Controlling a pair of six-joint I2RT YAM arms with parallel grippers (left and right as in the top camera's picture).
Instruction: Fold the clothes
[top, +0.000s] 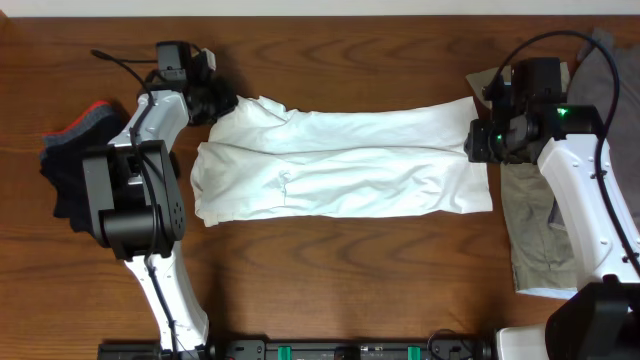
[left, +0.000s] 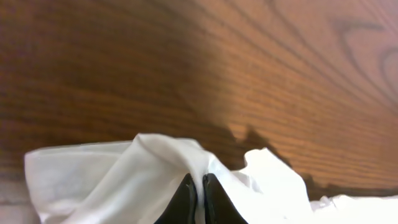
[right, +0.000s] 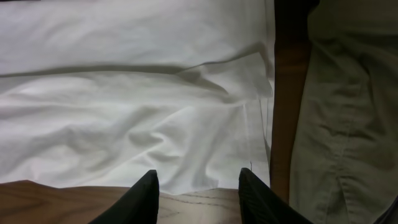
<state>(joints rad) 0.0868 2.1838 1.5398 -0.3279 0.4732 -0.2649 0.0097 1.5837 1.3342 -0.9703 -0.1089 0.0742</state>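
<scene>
A white T-shirt (top: 340, 165) lies spread in a long band across the middle of the table; no print shows. My left gripper (top: 222, 103) is at its far left corner, shut on a pinch of the white cloth (left: 200, 163). My right gripper (top: 480, 140) is at the shirt's right end, open and empty, its fingers (right: 198, 179) over the white cloth (right: 155, 124). A beige garment (top: 535, 225) lies at the right, also in the right wrist view (right: 348, 124).
A pile of dark clothes with a grey and red edge (top: 70, 160) lies at the left, beside the left arm's elbow. A grey garment (top: 605, 70) lies at the far right corner. Cables run along the arms.
</scene>
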